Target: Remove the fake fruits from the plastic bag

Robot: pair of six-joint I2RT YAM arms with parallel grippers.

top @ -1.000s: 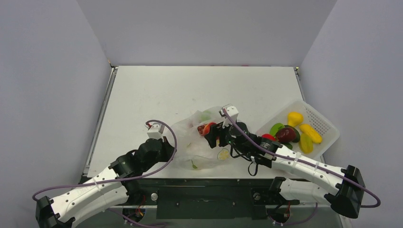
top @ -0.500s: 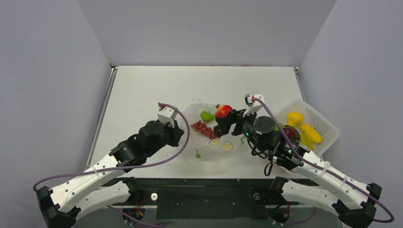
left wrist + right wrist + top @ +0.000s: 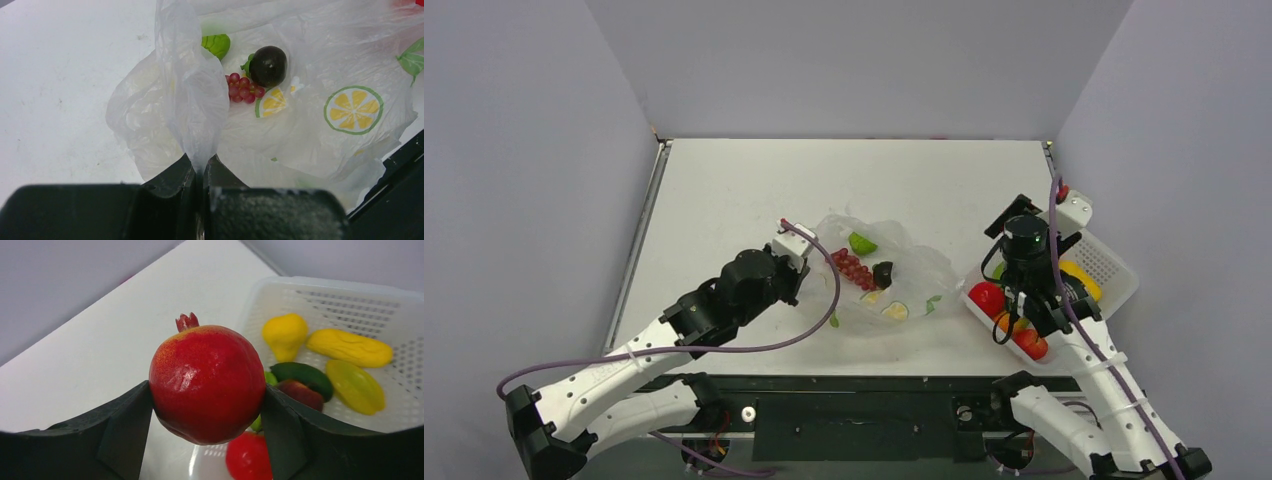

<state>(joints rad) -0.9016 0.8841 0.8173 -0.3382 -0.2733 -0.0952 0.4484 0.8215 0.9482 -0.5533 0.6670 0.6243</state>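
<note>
Right wrist view: the right hand point(image 3: 206, 390) is closed on a red pomegranate point(image 3: 207, 382), with the white basket point(image 3: 350, 290) just beyond and to its right and nothing between them. Left wrist view: the left hand point(image 3: 201, 172) pinches a fold of the plastic bag point(image 3: 165, 120), with a dark maroon fruit point(image 3: 268, 66), grapes point(image 3: 243, 89) and a lime green fruit point(image 3: 216, 45) ahead inside it. From above, the bag lies on the counter point(image 3: 744, 190), well apart from the right hand.
</note>
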